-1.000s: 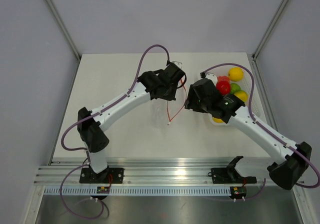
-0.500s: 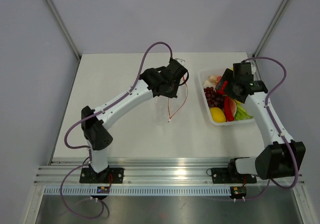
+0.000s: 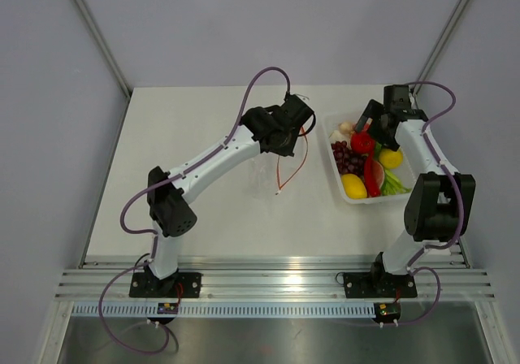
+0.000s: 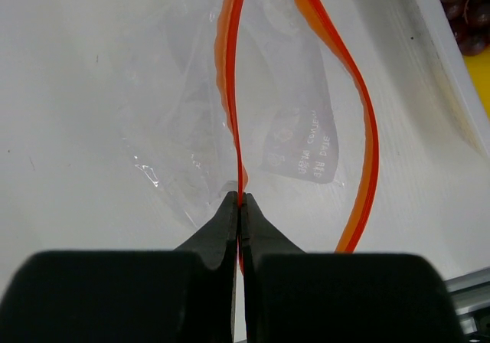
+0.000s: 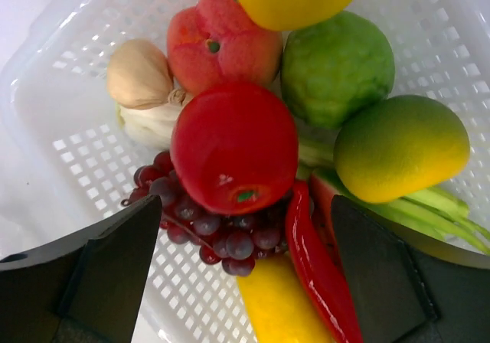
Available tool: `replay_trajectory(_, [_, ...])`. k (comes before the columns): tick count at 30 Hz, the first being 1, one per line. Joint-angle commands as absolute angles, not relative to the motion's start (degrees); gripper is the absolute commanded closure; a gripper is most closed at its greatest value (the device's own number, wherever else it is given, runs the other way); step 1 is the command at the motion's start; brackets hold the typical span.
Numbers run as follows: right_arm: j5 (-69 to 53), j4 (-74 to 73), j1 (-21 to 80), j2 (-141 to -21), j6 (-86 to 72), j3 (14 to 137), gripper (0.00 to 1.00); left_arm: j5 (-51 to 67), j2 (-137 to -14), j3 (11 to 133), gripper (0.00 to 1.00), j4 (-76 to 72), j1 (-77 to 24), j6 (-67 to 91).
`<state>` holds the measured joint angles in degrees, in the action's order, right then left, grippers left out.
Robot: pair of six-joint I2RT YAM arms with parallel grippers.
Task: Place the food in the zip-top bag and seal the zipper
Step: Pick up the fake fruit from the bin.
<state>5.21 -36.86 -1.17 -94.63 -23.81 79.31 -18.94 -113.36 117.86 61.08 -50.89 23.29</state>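
While left claw pinches parted zipper, right claw spread wide over food

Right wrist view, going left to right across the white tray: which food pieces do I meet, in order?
garlic bulb → red round fruit → green round fruit → yellow-green fruit

We noted food crowding the tray; bare counter ran between tray and bag.
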Motion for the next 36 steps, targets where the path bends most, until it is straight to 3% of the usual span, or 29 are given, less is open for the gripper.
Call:
replay_trajectory(1, [2.7, -34.0, -2.0, -98.3, -21.6, 83.1, 0.00, -20.4, -114.2, 123.1, 1.00, 61.0, -51.0, 21.7])
replay_trajectory(13, [0.7, -32.3, -2.2, -105.6, -21.8, 86.6, 0.02, -18.5, -117.8, 126.3, 1.00, 61.3, -51.0, 21.3])
replay_trajectory(19, [0.9, -32.2, -2.1, -104.2, -22.0, 84.0, 0.10, -17.8, -118.7, 126.6, 1.00, 60.4, -51.0, 21.5])
replay_trajectory(24, [1.2, -31.6, -2.2, -101.8, -22.1, 82.3, 0.35, -16.5, -120.1, 127.0, 1.00, 59.8, -51.0, 22.4])
replay_trajectory(26, [1.7, -31.5, -2.2, -100.5, -22.3, 81.3, 0.39, -15.7, -120.1, 126.7, 1.00, 59.7, -51.0, 22.5])
replay_trajectory(36, [1.7, -33.9, -2.2, -86.8, -24.8, 76.2, 0.42, -9.6, -120.5, 127.1, 1.00, 60.2, -51.1, 22.8])
